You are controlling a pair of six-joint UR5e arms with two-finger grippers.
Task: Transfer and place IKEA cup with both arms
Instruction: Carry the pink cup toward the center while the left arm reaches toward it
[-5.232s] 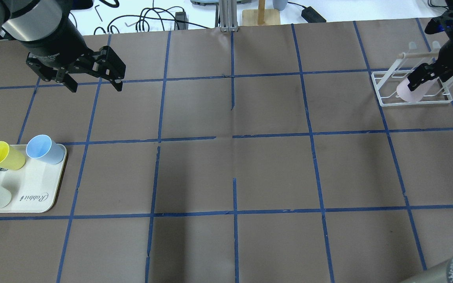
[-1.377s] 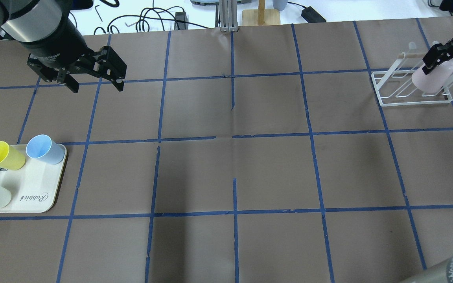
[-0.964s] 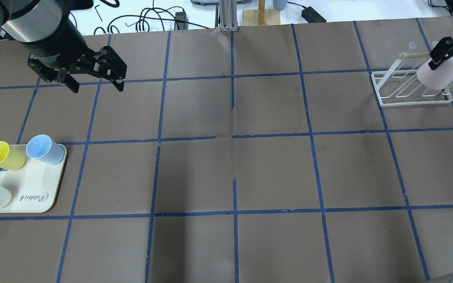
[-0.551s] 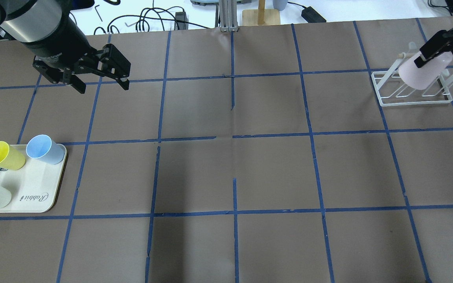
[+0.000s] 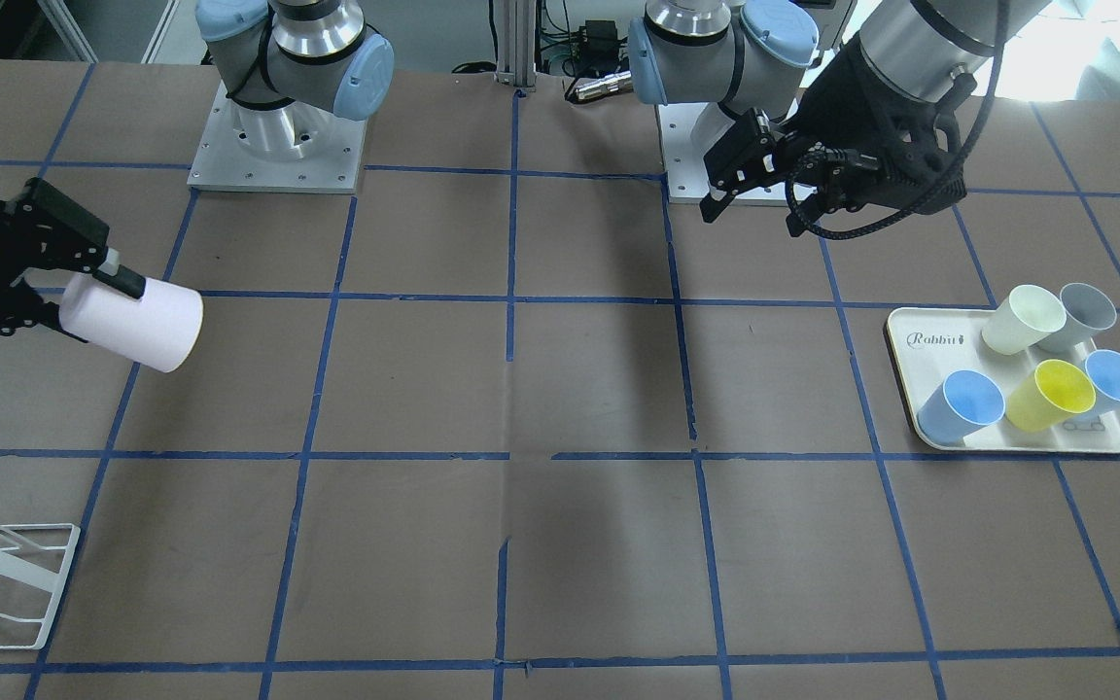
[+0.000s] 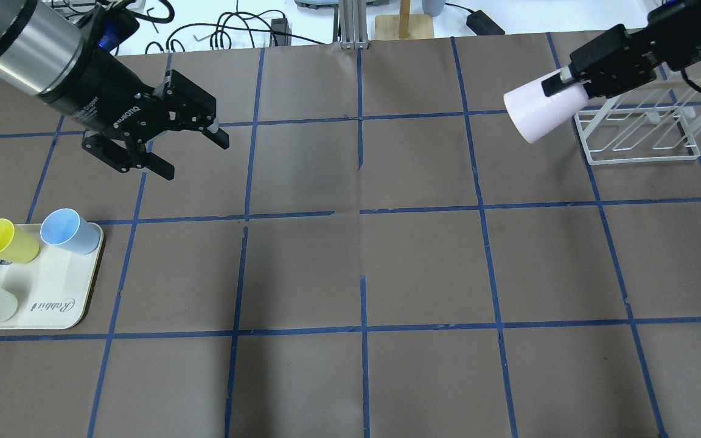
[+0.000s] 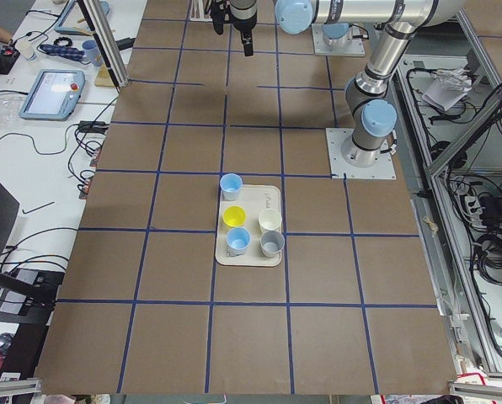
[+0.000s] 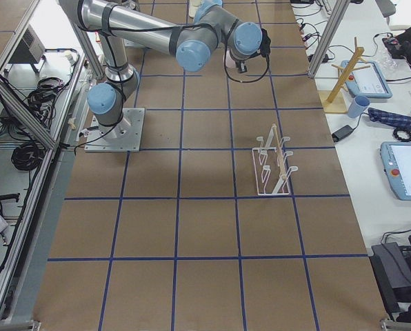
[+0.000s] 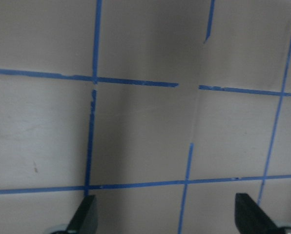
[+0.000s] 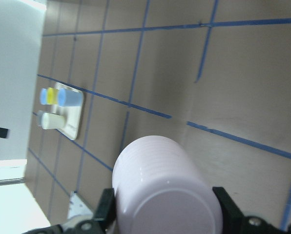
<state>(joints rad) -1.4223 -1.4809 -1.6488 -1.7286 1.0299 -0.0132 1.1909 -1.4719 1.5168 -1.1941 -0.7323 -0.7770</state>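
**Overhead exterior: pink tumbler carried sideways, set up for hand-over**

Shows the right black two-finger gripper (image 6: 563, 91) pinched shut across the closed base end of the pale pink tapered plastic tumbler (image 6: 533, 115). Carries it lying sideways in the air, mouth turned away from the wrist toward the table's middle. Leaves the mouth end and most of the wall bare, probably so that a second gripper can take hold there. Confirms the grip from the right wrist camera: round base facing the lens, a black finger touching it on either side. Places the tumbler just beside the white wire rack (image 6: 642, 160), above the brown paper table with blue tape grid (image 6: 362, 267), touching neither.

Finds the left black two-finger gripper (image 6: 195, 159) spread wide and holding nothing. From the left wrist camera, shows only bare table between the two fingertips (image 9: 84, 217). Hovers over the table's left half, well apart from the tumbler, aimed toward the centre. Reads as a receiving pose for a hand-over not yet begun.

Further out, puts the cream rectangular plastic tray (image 6: 52, 298) at the left edge, holding a yellow plastic cup (image 6: 6, 240) and a light blue plastic cup (image 6: 70, 231) among others. Looks the likely destination, with bare floor beside its lettering. Calls for a square grip at transfer, given a smooth tapered wall apt to slip.
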